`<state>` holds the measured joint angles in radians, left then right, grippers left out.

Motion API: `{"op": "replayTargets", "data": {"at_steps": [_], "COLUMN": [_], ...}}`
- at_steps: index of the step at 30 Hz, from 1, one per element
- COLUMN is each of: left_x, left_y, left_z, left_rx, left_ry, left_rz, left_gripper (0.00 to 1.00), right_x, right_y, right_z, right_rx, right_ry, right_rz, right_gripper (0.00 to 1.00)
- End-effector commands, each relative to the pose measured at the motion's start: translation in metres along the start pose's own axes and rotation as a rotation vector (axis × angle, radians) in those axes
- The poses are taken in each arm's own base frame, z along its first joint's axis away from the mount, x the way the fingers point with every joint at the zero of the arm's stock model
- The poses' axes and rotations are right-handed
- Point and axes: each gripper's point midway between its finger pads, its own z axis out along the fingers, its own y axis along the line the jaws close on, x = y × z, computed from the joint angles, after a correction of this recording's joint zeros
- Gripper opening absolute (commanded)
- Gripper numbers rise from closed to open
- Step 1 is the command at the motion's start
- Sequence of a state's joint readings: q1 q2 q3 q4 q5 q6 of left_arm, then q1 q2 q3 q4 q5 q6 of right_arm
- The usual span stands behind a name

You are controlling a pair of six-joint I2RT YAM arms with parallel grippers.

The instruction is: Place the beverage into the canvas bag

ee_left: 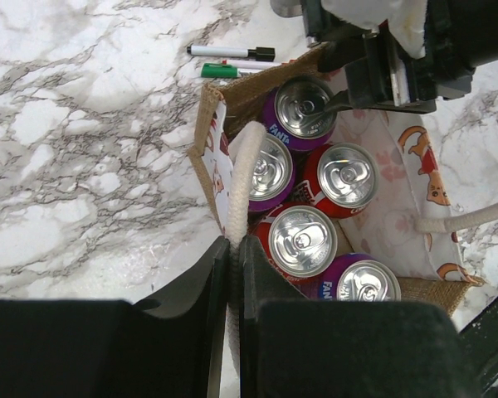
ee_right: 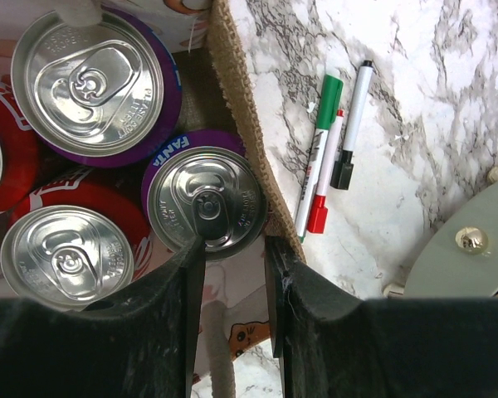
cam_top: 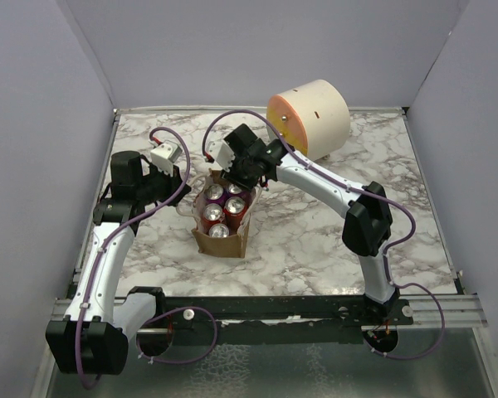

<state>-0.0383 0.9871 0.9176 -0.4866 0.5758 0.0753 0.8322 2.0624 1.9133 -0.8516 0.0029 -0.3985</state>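
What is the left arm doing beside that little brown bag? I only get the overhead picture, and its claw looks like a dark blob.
Observer: The left gripper is shut on the canvas bag at its white rope handle.
Operator: And the other claw?
Observer: The right gripper has its fingertips at the rim of a purple Fanta can against the bag's far wall; whether they grip it, I cannot tell.
Operator: Anything hidden under that arm?
Observer: Three markers, capped green, red and black, lie on the table just outside the bag.
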Motion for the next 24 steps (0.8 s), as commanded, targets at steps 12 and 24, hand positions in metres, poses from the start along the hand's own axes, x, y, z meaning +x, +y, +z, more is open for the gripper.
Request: {"op": "replayTargets", "data": {"at_steps": [12,24], "left_x": [-0.005,-0.004], "left_y": [-0.014,-0.006], "left_z": [-0.004,-0.004], "left_rx": [0.070,0.026], "left_ry": [-0.029,-0.026], "left_rz": [-0.005,-0.005], "left_gripper": [0.00,0.00], "right_x": [-0.020,-0.063], "right_y": [0.009,-0.002], "right_z": [-0.038,-0.090], "right_rx": [-0.059,-0.017], "right_ry": [-0.125,-0.331], "right_rz": [-0.006,-0.007], "right_gripper": [0.36,0.38]}}
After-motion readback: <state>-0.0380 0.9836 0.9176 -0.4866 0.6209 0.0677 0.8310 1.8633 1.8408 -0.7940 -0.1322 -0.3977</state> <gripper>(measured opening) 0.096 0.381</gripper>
